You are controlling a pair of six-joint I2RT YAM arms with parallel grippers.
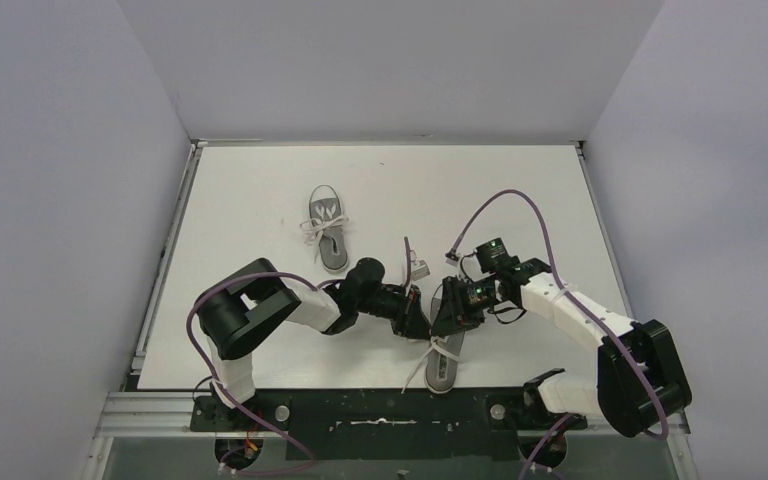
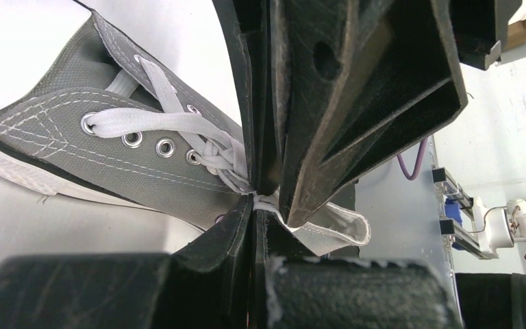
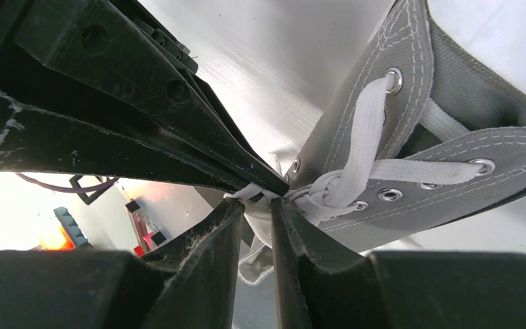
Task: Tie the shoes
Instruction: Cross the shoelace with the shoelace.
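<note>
Left tool [image 2: 255, 205] pinches lace [image 2: 157, 122]; overhead hides it.

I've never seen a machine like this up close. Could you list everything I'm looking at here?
far shoe: one, grey, white laces bunched across its middle, mid-table, left of centre.
near shoe: one, grey with a white sole edge, at the table's near edge, between the grippers.
near shoe's laces: white, threaded through metal eyelets, crossing into a knot.
table: one, white.
walls: pale grey, on three sides.
cables: purple, looping along both arms.
left arm: one, black and white.
right arm: one, black and white.
left gripper: one, black, shut on the near shoe's laces at the knot.
right gripper: one, black, at the same knot, jaws slightly apart, grip unclear.
</note>
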